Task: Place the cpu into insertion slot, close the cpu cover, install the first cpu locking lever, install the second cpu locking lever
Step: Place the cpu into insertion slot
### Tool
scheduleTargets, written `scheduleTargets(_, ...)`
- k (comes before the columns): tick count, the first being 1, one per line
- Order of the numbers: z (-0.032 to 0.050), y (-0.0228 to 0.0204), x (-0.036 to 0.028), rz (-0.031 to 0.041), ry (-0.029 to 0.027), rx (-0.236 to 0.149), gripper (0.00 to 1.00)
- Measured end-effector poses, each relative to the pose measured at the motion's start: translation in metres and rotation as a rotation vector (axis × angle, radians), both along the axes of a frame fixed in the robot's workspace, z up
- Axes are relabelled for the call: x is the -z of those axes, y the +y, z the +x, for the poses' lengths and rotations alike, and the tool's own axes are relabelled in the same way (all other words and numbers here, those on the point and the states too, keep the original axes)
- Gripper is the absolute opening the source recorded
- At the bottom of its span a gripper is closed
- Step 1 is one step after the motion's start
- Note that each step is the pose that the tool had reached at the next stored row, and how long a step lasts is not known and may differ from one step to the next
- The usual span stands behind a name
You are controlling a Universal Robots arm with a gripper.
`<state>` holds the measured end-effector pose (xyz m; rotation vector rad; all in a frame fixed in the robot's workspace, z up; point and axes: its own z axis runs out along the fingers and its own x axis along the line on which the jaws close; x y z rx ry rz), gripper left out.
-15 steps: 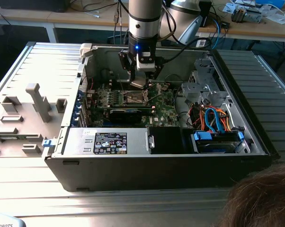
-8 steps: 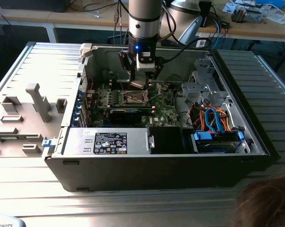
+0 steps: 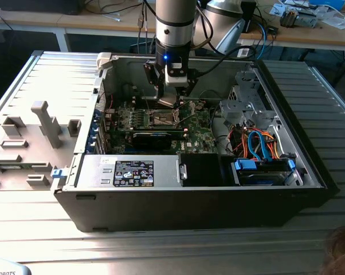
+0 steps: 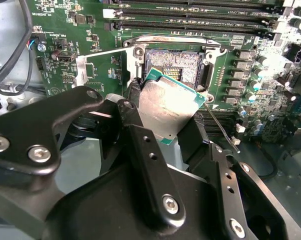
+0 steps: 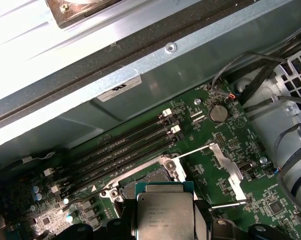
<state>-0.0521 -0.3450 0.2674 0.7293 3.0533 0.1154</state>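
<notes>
Black fingers (image 4: 146, 165) sit closest in the second wrist view, clamped on two opposite edges of the one cpu (image 4: 168, 107). The chip hangs tilted, its dull metal top facing the camera, just over the single insertion slot (image 4: 176, 64) and not yet seated. Whether its far edge touches the socket I cannot tell. The slot lies uncovered, its bed of contacts bare. One cpu cover (image 5: 229, 170) stands swung off to the side of the slot, and two thin wire levers (image 5: 196, 148) stick out free near it. Four narrow memory slots (image 5: 125, 145) run side by side just beyond the socket, and one coin cell (image 5: 218, 113) sits near them.

In the exterior view one open computer case (image 3: 161, 212) lies on the ribbed metal tabletop (image 3: 161, 252). It holds one green motherboard (image 3: 201, 134) at the frame's centre, one labelled power supply box (image 3: 132, 172) along the near wall, and a bundle of blue and orange cables (image 3: 258, 146) at the right. The arm (image 3: 173, 23) comes down from the upper middle of the frame into the case.
</notes>
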Motion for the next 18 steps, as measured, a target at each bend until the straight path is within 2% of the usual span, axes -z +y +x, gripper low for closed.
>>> scheduleTargets(18, 0.0, 0.0, 0.0, -0.0002, 0.0, 0.012, 0.55)
